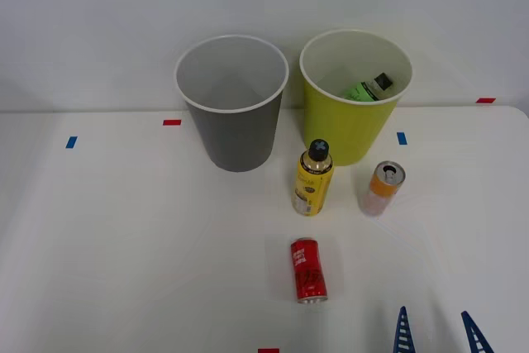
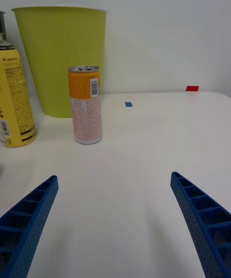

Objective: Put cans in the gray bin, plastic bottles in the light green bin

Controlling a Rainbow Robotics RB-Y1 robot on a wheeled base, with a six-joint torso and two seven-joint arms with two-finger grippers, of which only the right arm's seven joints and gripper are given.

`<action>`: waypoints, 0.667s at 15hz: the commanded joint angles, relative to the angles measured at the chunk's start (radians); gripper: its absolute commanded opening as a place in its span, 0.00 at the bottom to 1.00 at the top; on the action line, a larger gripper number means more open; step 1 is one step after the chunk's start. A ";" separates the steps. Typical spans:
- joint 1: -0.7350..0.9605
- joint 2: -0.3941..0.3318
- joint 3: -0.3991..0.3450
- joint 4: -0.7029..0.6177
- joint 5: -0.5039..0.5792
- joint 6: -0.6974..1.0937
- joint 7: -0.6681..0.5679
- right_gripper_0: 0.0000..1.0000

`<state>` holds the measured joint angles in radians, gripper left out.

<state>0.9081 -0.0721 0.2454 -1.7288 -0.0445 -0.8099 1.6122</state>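
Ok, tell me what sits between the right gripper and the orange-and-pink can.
Nothing: in the right wrist view, bare white table runs from the open right gripper to the upright orange-and-pink can.

Two cans (image 1: 383, 188) (image 1: 307, 269), two bottles (image 1: 314, 178) (image 1: 368, 88), two bins (image 1: 232, 105) (image 1: 354, 97)

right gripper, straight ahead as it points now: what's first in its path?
Probably nothing: the right gripper is open and bare table runs ahead. The upright orange-and-pink can stands off toward the yellow bottle; a finger might graze it, depth unclear.
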 commanded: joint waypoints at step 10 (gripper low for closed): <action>0.000 0.000 0.000 0.000 0.000 0.000 0.000 0.80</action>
<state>0.9081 -0.0721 0.2454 -1.7288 -0.0445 -0.8099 1.6122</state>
